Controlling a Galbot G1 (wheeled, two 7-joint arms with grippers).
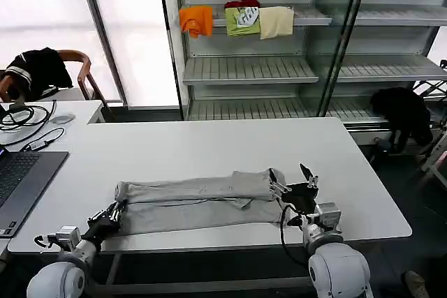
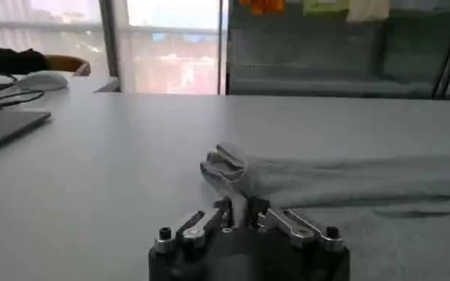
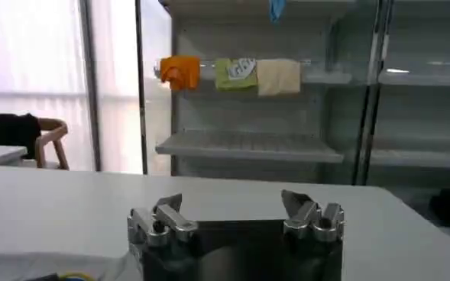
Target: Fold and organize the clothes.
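A light grey garment lies on the white table, folded into a long band running left to right near the front edge. My left gripper is at the band's left end, shut on the fabric. In the left wrist view its jaws pinch the grey cloth, which stretches away from them. My right gripper hovers at the band's right end, open. In the right wrist view it stands wide open with nothing between its fingers, and a corner of the garment shows below.
A laptop, cables and a mouse sit at the table's left. A chair with a black garment stands behind. Shelves at the back hold orange, green and cream folded garments. A black garment lies at the right.
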